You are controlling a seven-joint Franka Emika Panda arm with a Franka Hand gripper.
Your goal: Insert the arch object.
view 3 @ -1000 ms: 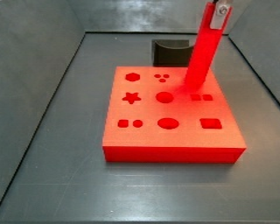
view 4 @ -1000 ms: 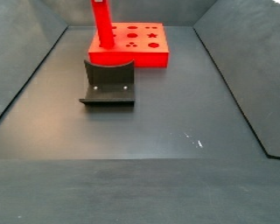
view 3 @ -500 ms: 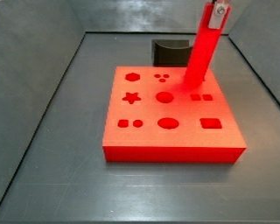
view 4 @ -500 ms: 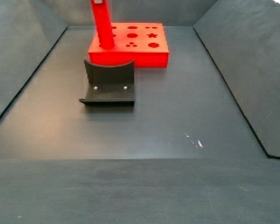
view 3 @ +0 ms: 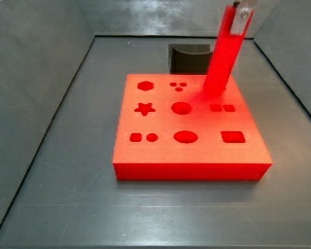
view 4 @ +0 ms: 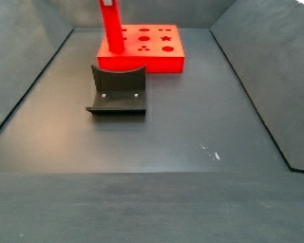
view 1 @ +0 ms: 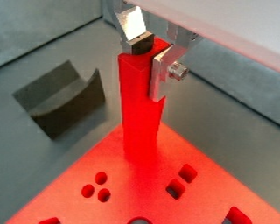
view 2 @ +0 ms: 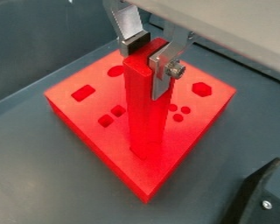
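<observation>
Side views show almost nothing altered over the last second: the arch object (view 3: pixel 222 58), a long bright red bar, stands nearly upright as before, its lower end resting on the red board (view 3: pixel 185 160) near a hole at the board's right side, its top leaning slightly rightward. To the left on the bench (view 3: pixel 67 195) the floor lies bare; the board sits in the middle, a dark grey block (view 3: pixel 189 56) behind it. Seen from the opposite side, the same block (view 4: pixel 118 90) lies in front of the board (view 4: pixel 148 52), the bar (view 4: pixel 111 27) rising at the board's left edge.

Wrist views give the grip plainly: the end effector (view 1: pixel 150 54) is clamped on the bar's top (view 1: pixel 140 105), silver fingers (view 1: pixel 166 74) pressed to either face, and again over the board (view 2: pixel 119 109) with the bar (view 2: pixel 146 105) between the plates (view 2: pixel 164 74).

The stillness suggests the bar is seated at its slot's mouth, or stalled there; whether it has entered cannot be told.
</observation>
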